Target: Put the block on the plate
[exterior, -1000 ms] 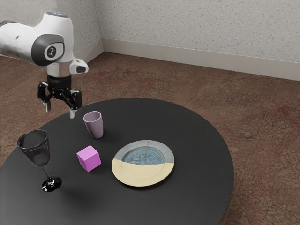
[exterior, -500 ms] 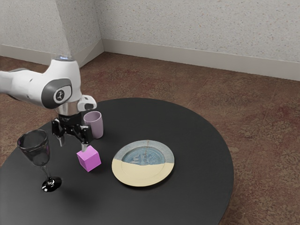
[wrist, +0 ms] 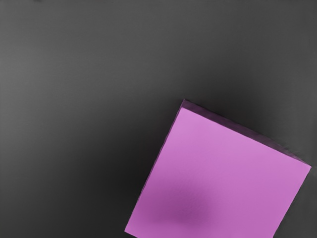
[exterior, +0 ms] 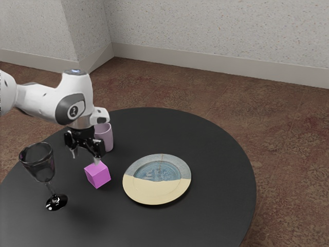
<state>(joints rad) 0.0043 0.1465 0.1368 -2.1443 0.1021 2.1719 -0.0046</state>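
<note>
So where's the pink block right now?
Toward the exterior view's left, the pink block sits on the table between the wine glass and plate, close to the gripper.

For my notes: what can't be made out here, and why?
One top corner of the pink block: wrist view, cut off by the lower edge.
Part of the mauve cup: exterior view, behind the gripper.
Cup's inner bottom: exterior view, hidden by its wall.
Whether the gripper touches the block: exterior view, overlap hides any gap.
</note>
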